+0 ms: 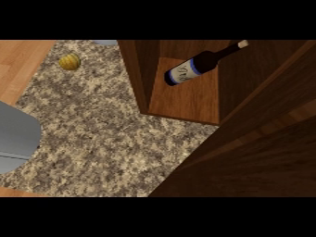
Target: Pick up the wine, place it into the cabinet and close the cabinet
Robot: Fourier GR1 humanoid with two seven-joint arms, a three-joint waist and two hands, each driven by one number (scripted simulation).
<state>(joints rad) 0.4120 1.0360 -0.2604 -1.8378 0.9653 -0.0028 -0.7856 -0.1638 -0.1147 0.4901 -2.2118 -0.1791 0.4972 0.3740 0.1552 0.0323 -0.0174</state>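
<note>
While the wine bottle [200,65] lies tilted on its side on the floor of the open wooden cabinet [187,99], up at about one o'clock, its neck points toward the upper right and its blue-edged white label sits near the base. The cabinet door [269,152] stands open, sweeping across the four o'clock corner. The speckled granite counter [98,134] fills the middle, and a small yellow fruit, possibly a lemon [69,61], rests on it at about eleven o'clock, well apart from the cabinet. A grey forearm [6,136] comes in at nine o'clock on the left side; I cannot tell how its hand stands, and the right hand does not show
</note>
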